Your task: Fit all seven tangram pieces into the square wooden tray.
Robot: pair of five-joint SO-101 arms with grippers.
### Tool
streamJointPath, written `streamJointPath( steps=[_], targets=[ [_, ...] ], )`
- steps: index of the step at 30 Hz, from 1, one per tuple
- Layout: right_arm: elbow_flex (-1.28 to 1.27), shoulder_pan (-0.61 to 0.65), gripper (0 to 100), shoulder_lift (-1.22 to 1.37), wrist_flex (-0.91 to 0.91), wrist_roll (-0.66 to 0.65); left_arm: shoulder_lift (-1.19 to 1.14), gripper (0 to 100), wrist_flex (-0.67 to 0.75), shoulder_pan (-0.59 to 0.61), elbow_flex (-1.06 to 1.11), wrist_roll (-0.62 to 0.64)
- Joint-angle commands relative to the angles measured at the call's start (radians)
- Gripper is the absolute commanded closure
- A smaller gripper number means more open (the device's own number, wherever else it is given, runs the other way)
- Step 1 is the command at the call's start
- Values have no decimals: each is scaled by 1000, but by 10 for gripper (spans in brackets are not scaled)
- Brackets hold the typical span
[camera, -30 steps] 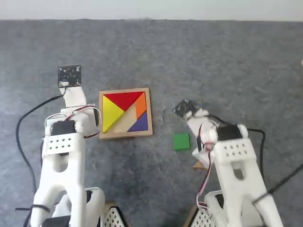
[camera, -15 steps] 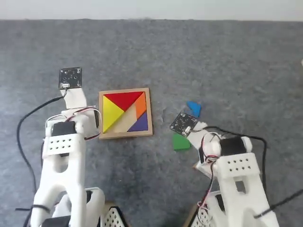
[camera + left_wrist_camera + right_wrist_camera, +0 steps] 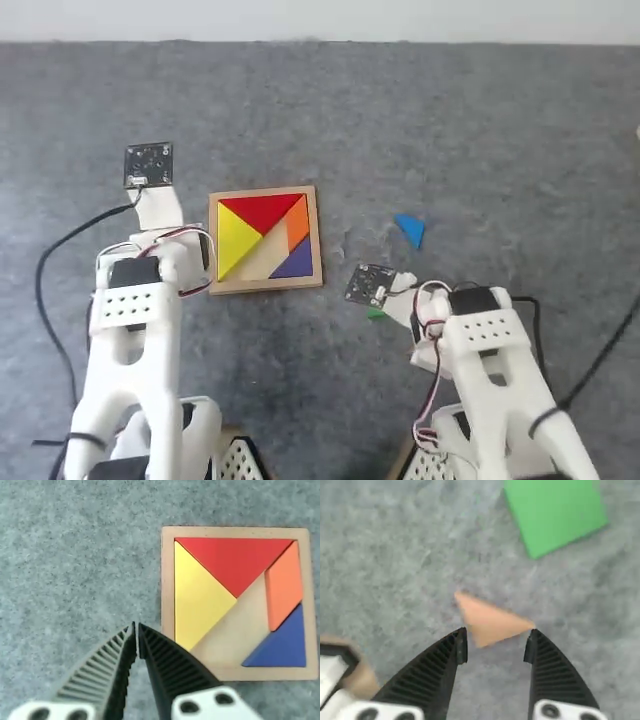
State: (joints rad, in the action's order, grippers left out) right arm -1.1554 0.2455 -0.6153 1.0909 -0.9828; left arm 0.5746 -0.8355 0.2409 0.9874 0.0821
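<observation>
The square wooden tray (image 3: 314, 236) (image 3: 167, 595) holds a red triangle (image 3: 231, 560), a yellow triangle (image 3: 196, 598), an orange piece (image 3: 285, 584) and a blue-violet triangle (image 3: 281, 646); bare wood runs between them. My left gripper (image 3: 136, 626) is shut and empty above the carpet beside the tray's yellow side. My right gripper (image 3: 495, 641) is open, its tips on either side of a small light-orange triangle (image 3: 490, 621). The green square (image 3: 554, 512) lies just beyond it, mostly hidden under the right arm (image 3: 372, 290) in the high view. A small blue triangle (image 3: 409, 229) lies apart on the carpet.
Grey carpet covers the whole table. The left arm's wrist camera board (image 3: 148, 163) sits left of the tray. A pale wall edge runs along the far side. Cables trail beside both arm bases.
The right arm has pulled back toward its base and to the left, uncovering the blue triangle and covering most of the green square. The left arm has kept still.
</observation>
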Motion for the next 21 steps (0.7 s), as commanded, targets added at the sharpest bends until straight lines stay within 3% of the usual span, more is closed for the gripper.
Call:
streamJointPath(
  steps=[1,4,8,16,21],
  targets=[
    [8,-19,803,94,-170,-6,31,987,-3,-5,-4,-9],
    [58,-104,804,148,-242,17,31,987,-2,-5,-2,-9],
    [152,-170,805,114,-97,25,31,987,-2,-5,-2,-9],
    [164,-120,805,-194,174,32,31,987,-2,-5,-2,-9],
    [170,-36,805,-148,232,199,31,987,-2,-5,-2,-9]
  ],
)
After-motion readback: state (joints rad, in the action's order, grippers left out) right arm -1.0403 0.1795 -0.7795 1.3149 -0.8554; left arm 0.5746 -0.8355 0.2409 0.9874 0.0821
